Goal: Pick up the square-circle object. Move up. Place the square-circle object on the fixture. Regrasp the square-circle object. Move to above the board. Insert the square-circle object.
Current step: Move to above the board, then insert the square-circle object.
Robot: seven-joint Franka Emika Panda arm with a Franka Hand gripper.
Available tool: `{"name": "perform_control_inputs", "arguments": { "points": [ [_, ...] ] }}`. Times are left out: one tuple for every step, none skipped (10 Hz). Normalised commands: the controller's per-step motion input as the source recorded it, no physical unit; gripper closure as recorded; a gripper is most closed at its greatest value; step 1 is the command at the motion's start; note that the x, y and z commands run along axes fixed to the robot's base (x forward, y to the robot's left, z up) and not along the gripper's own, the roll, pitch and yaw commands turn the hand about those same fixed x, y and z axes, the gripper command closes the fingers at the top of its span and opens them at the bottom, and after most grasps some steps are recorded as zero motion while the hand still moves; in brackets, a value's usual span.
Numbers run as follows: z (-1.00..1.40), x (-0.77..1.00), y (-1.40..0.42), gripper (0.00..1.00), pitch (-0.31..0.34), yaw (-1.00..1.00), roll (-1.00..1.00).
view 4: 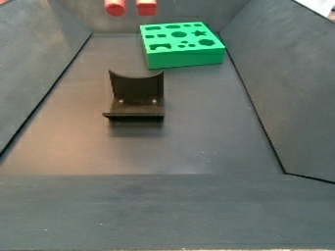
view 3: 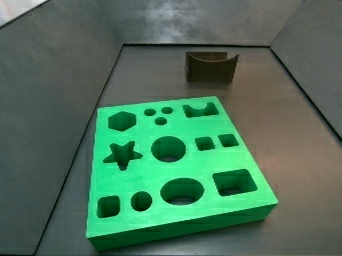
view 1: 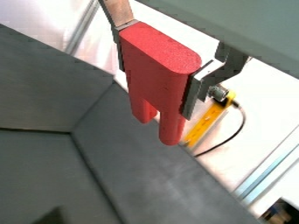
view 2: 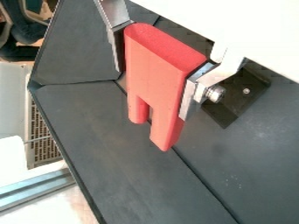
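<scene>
Red square-circle object (view 1: 158, 79) in gripper (view 1: 163, 68) jaws

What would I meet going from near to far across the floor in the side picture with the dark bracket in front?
Fixture → green board → two red tips of the square-circle object, hanging at the top edge; the gripper holding it shows only in both wrist views.

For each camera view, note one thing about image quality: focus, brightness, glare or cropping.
In both wrist views the square-circle object, held in the gripper, looks sharp; behind it in a wrist view the background is overexposed white. In a side view the board is evenly lit, without glare. In a side view the fixture is clear, while the red piece at the top edge is cropped.
</scene>
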Motion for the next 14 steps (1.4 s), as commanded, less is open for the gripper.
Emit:
{"name": "perform_control_inputs", "arguments": {
  "points": [
    [0.21,-0.37,-1.00,1.00,-0.023,-0.21,-1.00],
    [0.23,-0.40,-1.00,1.00,-0.026,-0.22,-1.00],
    [0.23,-0.41,-1.00,1.00,-0.024,-0.22,-1.00],
    [0.23,-0.41,-1.00,1.00,-0.016,-0.22,-1.00],
    [0.23,-0.42,-1.00,1.00,0.003,-0.22,-1.00],
    [0.23,-0.42,-1.00,1.00,0.010,-0.22,-1.00],
    [0.23,-0.44,-1.00,1.00,0.022,-0.22,-1.00],
    [0.24,-0.45,-1.00,1.00,0.027,-0.21,-1.00],
    [0.24,-0.49,-1.00,1.00,0.021,-0.20,-1.00],
    [0.23,-0.49,-0.98,1.00,0.013,-0.18,-0.96],
    [0.11,-0.28,-0.45,1.00,-0.015,-0.08,-0.53],
    [0.06,-0.19,-0.25,1.00,-0.029,-0.04,-0.39],
    [0.02,-0.09,-0.11,1.00,-0.017,-0.03,-0.24],
    [0.00,0.00,0.00,1.00,-0.010,0.00,0.00]
  ]
}}
